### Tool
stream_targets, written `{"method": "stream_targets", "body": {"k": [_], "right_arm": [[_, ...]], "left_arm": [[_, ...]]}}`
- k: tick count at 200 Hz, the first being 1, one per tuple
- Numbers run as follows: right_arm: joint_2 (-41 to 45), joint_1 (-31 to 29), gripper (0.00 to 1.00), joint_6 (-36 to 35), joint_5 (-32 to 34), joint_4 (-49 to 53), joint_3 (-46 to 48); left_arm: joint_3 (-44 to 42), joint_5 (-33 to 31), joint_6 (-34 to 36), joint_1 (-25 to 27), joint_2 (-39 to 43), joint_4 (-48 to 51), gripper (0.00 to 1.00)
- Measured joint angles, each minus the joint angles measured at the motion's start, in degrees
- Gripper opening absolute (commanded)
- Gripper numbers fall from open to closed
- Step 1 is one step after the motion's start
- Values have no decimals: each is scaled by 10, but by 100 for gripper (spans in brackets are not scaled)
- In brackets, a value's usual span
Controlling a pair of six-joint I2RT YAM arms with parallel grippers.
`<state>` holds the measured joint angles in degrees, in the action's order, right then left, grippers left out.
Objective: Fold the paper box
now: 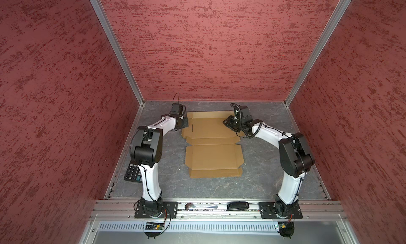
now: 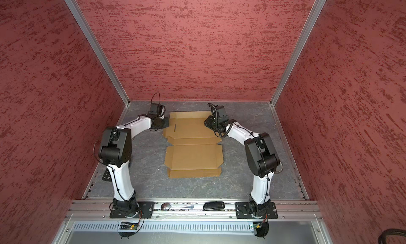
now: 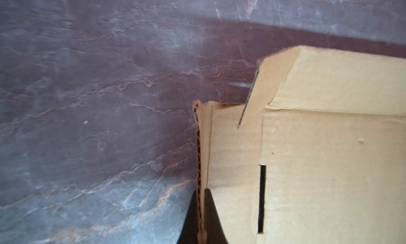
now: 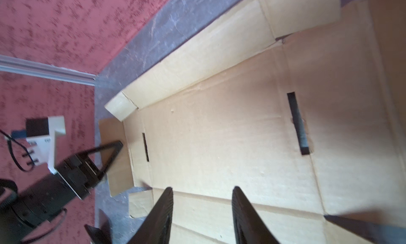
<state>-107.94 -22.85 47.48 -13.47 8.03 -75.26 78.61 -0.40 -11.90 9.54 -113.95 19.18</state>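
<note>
The paper box (image 1: 213, 157) (image 2: 193, 152) lies unfolded on the grey table, a tan cardboard sheet with flaps, creases and slots. My left gripper (image 1: 185, 122) (image 2: 166, 123) is at the box's far left edge, shut on the left side flap. The left wrist view shows that flap's corrugated edge (image 3: 199, 166) pinched between the two black fingers (image 3: 211, 210). My right gripper (image 1: 226, 122) (image 2: 207, 122) hovers open over the far right part of the sheet. In the right wrist view, the right gripper (image 4: 202, 189) has only bare cardboard (image 4: 219, 133) between its fingertips, and the left gripper (image 4: 117, 145) shows at the far flap.
A black calculator (image 1: 133, 172) lies by the left arm's base at the table's left edge. A metal spoon (image 1: 198, 206) and a small black device (image 1: 238, 205) rest on the front rail. Red walls close in the table on three sides.
</note>
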Motion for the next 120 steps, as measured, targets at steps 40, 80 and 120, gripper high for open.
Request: {"method": "stream_targets", "body": {"k": [40,80,120], "right_arm": [[0,-3,49,69,17,-43,6],[0,-8,56,137,38,-78,9],[-10,-16,57,192,48,-96,-1]], "left_arm": [[-87,-23,-27,2,50,-93,0],[-183,-51,-53,14,93,-201,0],[-264,-86,-68,31,128,-307,0]]}}
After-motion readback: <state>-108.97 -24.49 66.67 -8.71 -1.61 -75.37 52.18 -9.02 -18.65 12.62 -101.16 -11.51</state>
